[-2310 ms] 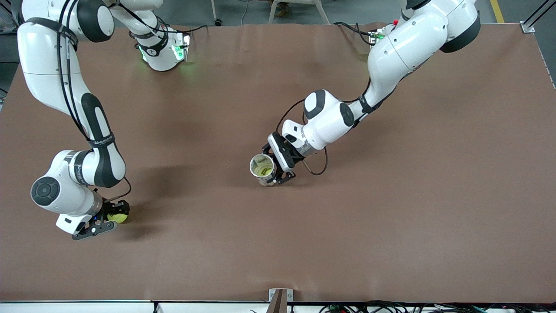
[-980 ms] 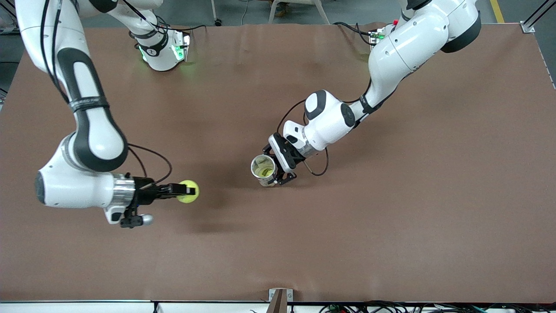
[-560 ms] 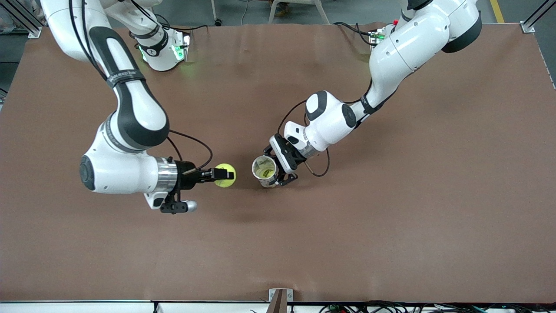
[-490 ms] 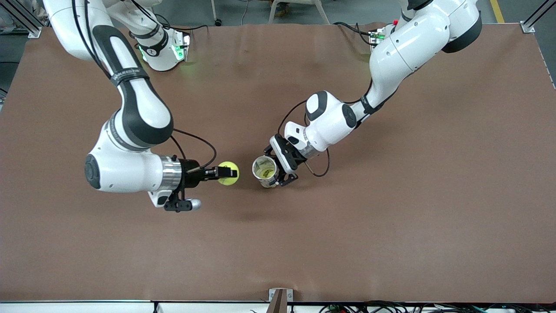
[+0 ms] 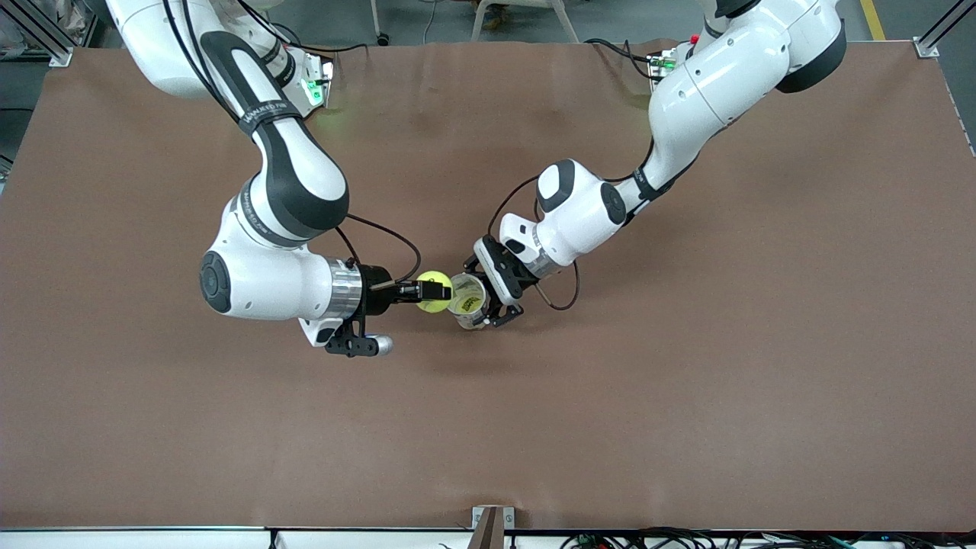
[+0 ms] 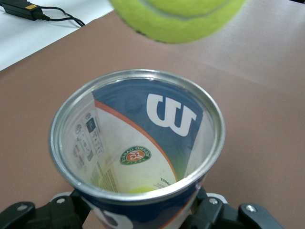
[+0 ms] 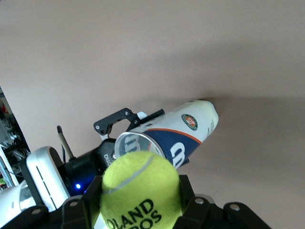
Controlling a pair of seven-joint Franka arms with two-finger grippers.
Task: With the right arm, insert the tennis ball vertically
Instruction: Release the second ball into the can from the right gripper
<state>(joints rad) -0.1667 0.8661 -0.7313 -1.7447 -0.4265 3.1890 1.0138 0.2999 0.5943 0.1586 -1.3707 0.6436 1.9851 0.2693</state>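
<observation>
- Ball [image 5: 434, 292], yellow-green, sits between the jaws of the right gripper [image 5: 431, 291]. The jaws are clenched on it, one finger on each side.
- The right arm [image 5: 271, 229] comes from its base at the top of the front view and points sideways at the can [image 5: 467, 299].
- The ball is up in the air, just beside the open mouth of the can. In the front view the ball looks like it touches the rim, but I cannot tell if it really does.
- In the right wrist view the ball [image 7: 140, 191] fills the space between the two black fingers [image 7: 78, 210]. Part of a word is printed on it. The lower part of the ball is cut off by the edge of the picture.
- The can [image 7: 167, 138] is clear, with a blue and white label and a silver rim. It leans, with its closed end down on the brown worktop [image 5: 686, 381].
- The left gripper [image 5: 499, 293] is grasping the can near its open end. It holds the can in the middle of the worktop.
- In the left wrist view you look right into the can [image 6: 138, 143]. There is something yellow-green at the bottom of it, but it is hard to make out.
- In that same view only the lower part of the ball [image 6: 178, 19] shows; the rest is cut off. The left gripper's fingers [image 6: 224, 212] show just as black bits under the can.
</observation>
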